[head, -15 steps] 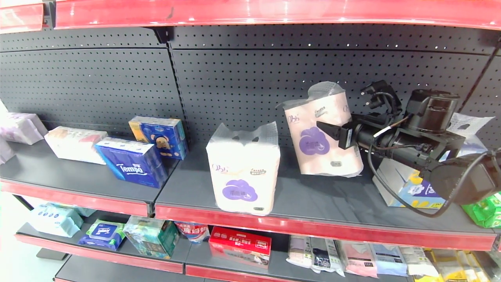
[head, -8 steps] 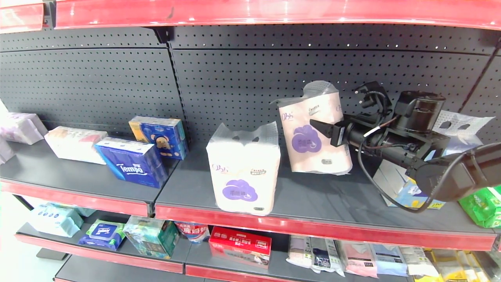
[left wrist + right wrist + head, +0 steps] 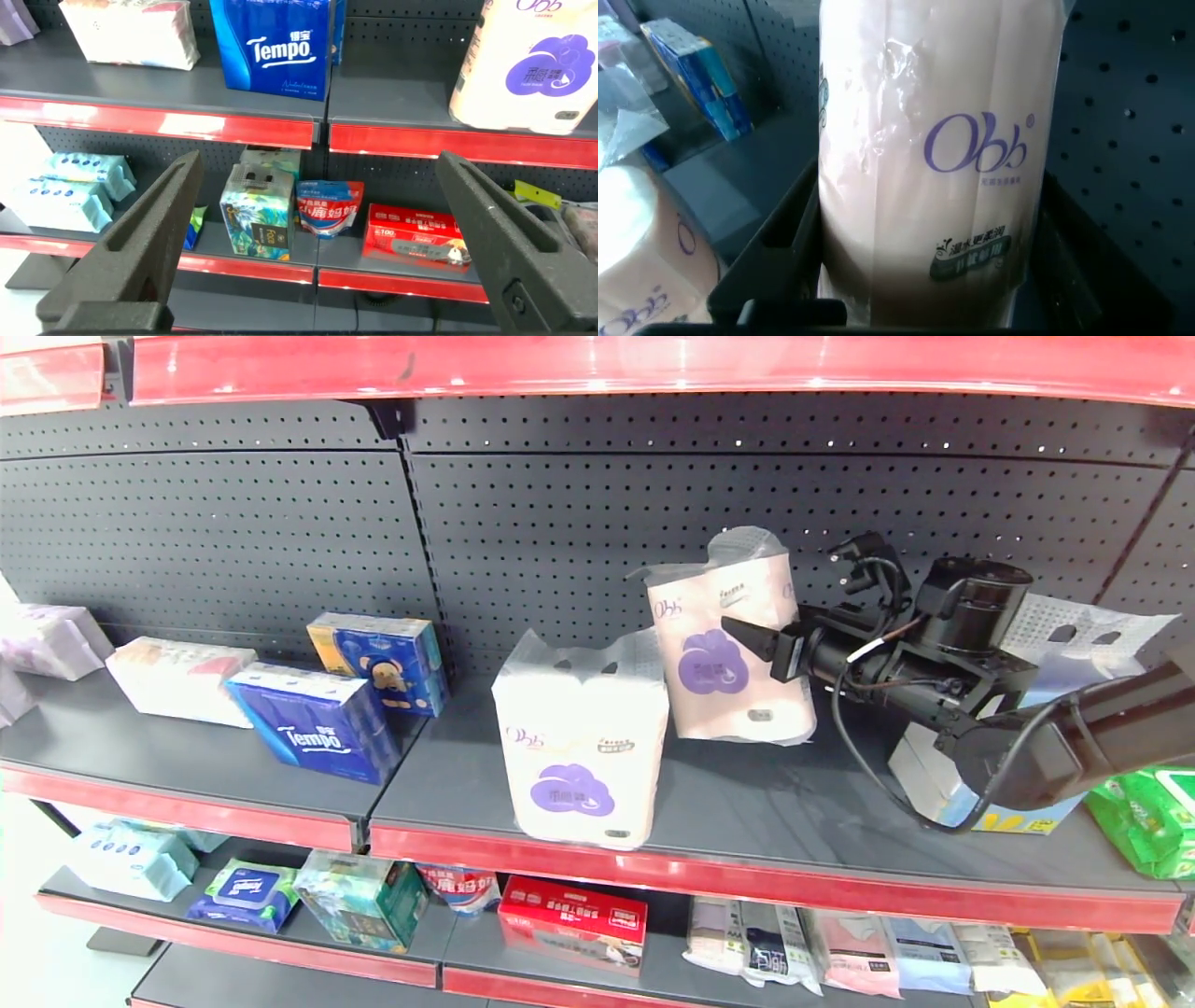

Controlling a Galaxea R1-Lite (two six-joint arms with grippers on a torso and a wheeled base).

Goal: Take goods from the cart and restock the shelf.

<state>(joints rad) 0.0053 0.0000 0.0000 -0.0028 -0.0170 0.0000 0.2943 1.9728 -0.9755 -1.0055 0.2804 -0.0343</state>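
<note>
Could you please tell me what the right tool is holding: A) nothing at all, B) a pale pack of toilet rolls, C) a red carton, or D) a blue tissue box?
B: the right tool is shut on the pack of toilet rolls, with its jaws on either side of the wrapper in the right wrist view.

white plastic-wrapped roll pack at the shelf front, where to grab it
Probably grip the white plastic-wrapped roll pack at mid-height, fingers on its front and back faces, coming in from its open left side. It stands upright, and the pink pack in the right gripper crowds its other side. Its top flap looks floppy.
</note>
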